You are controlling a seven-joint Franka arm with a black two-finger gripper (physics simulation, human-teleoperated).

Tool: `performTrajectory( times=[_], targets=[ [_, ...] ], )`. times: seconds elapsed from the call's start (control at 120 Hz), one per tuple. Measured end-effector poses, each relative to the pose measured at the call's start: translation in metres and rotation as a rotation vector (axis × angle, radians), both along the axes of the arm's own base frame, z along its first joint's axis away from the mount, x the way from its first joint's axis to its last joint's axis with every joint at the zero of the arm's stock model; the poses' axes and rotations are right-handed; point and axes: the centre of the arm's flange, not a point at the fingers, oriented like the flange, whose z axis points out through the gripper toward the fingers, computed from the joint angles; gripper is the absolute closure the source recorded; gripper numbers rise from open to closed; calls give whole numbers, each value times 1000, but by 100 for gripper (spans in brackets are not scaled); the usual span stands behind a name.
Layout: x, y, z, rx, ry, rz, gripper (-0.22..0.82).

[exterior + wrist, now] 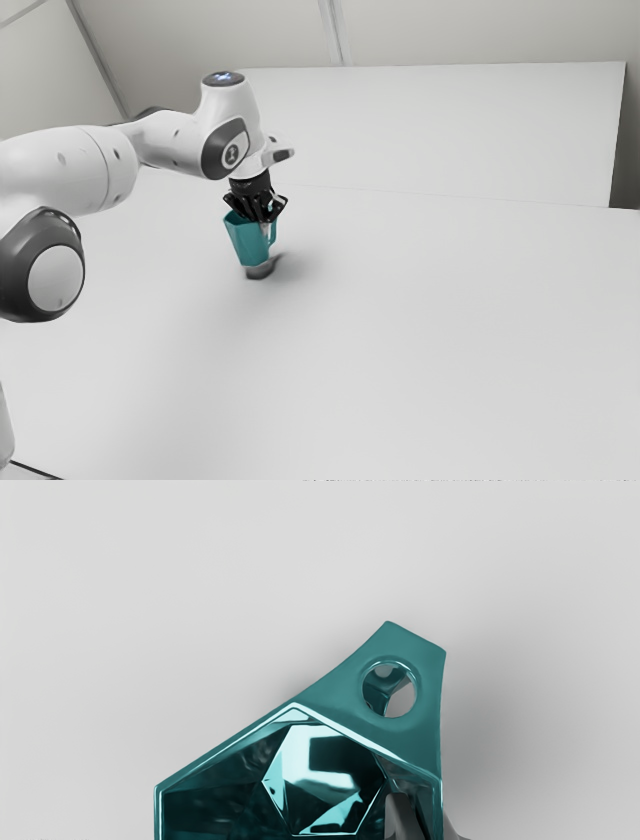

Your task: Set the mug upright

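My arm is glossy white and rounded, dotted with small dark marks, and a broad dark grey ring frames the pale round cap at one joint. A blue-white marking lights my dark top disc; my gripper is black, angular and jointed.

In the exterior view, the arm reaches in from nine o'clock; the gripper points toward six o'clock, fingers close together.
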Motion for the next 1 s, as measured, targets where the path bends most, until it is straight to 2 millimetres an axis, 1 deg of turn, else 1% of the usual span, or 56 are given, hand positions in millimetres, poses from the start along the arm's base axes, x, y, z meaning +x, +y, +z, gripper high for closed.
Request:
performTrajectory(
  times=[0.275, 0.375, 0.392, 0.558, 0.667, 0.708, 0.767, 0.8, 0.867, 0.933, 1.0],
  targets=[
    [4, 0, -21, 29, 16, 28, 79],
    [4, -1, -25, 31, 17, 36, 77],
    [5, -2, -25, 31, 18, 37, 76],
    [5, -5, -27, 29, 17, 46, 39],
    [4, -6, -22, 27, 10, 54, 23],
    [3, -6, -14, 26, 1, 56, 19],
    [2, -6, 2, 23, -19, 60, 15],
    [0, -6, 12, 21, -31, 62, 12],
    [-4, -14, 38, 13, -57, 54, 9],
    [-13, -23, 72, 2, -87, 45, 7],
    [-27, -28, 115, -7, -119, 37, 5]
  ],
)
